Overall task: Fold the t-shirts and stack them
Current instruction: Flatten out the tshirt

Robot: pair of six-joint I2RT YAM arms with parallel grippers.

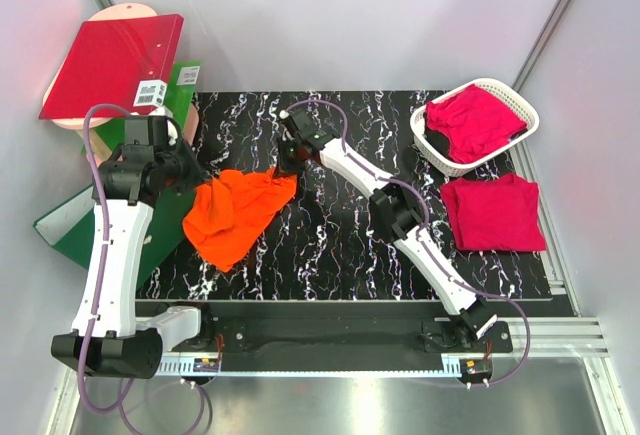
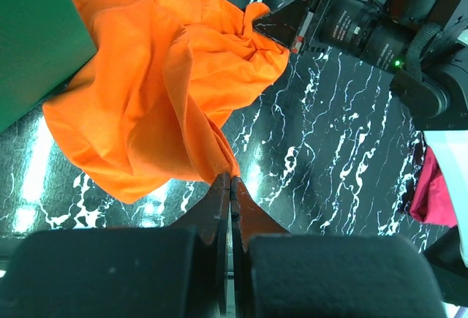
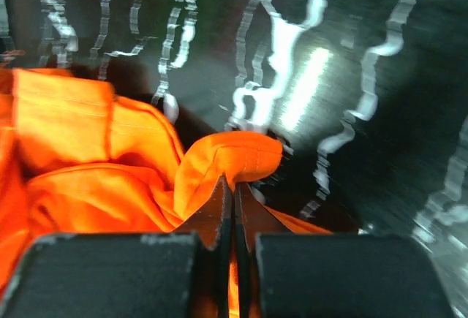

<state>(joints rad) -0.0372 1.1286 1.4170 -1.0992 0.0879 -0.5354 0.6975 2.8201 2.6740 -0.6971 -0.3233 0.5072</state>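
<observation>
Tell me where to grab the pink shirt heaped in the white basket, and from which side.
Pinch the raised crumple near the middle of the pink shirt, coming straight down. The walls of the white basket block side approaches, and the cloth heaps up to the rim, so a top pinch should catch a fold. The right gripper is nearer, but is shut on the orange shirt.

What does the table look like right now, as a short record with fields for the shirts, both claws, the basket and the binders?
orange shirt: crumpled, unfolded, on the table left of centre
left claw: shut on the orange shirt's edge
right claw: shut on a fold of the orange shirt
folded pink shirt: flat on the table, right side
basket: far right, holds a bunched pink shirt
binders: red binder and green binder at the left edge
</observation>
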